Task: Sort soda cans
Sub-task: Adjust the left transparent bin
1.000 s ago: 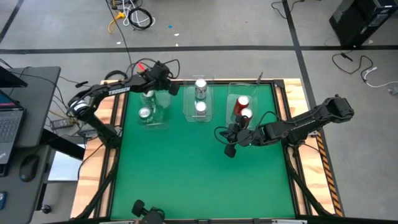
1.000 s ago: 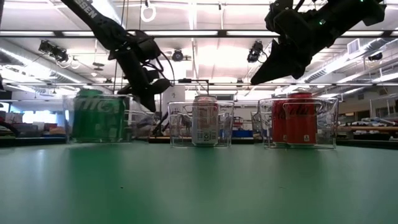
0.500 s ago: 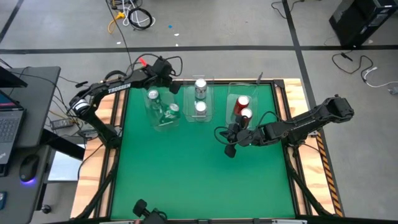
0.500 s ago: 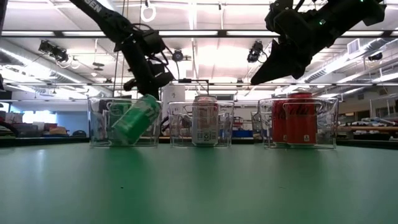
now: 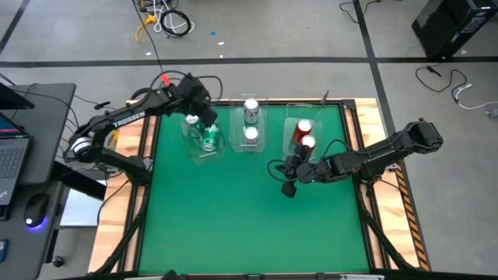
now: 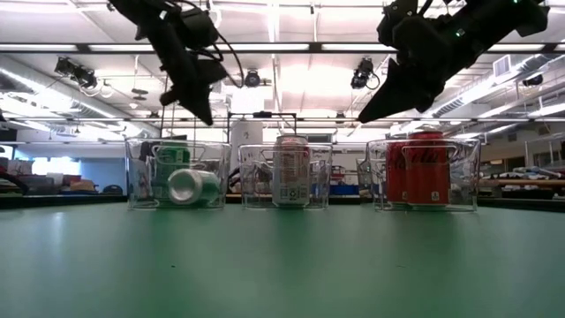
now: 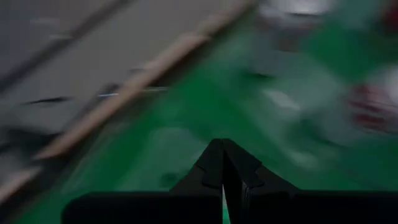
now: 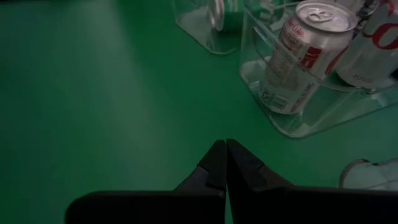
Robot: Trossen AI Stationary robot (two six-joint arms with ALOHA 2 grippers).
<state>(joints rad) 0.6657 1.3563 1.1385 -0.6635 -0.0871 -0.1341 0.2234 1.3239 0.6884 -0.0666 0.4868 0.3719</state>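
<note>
Three clear trays stand in a row at the far side of the green table. The left tray (image 5: 202, 148) holds two green soda cans: one upright (image 5: 191, 120), one lying on its side (image 6: 190, 185) with an end toward the near edge. The middle tray holds two upright silver cans (image 5: 250, 134) (image 8: 298, 56). The right tray holds two upright red cans (image 5: 303, 131) (image 6: 424, 168). My left gripper (image 5: 208, 117) (image 6: 201, 113) hangs shut above the left tray, clear of it. My right gripper (image 5: 284, 177) (image 8: 222, 163) is shut, in the air just near of the right tray.
Wooden rails (image 5: 145, 132) run along the table's left and right edges. The green surface (image 5: 249, 218) near of the trays is bare. A desk with a laptop and mouse (image 5: 35, 210) stands off the table's left side.
My left gripper has risen, still shut, from beside the left tray to well above it. The left tray has slid toward the table's right, closer to the middle tray. One green can in it has tipped over and now lies on its side.
</note>
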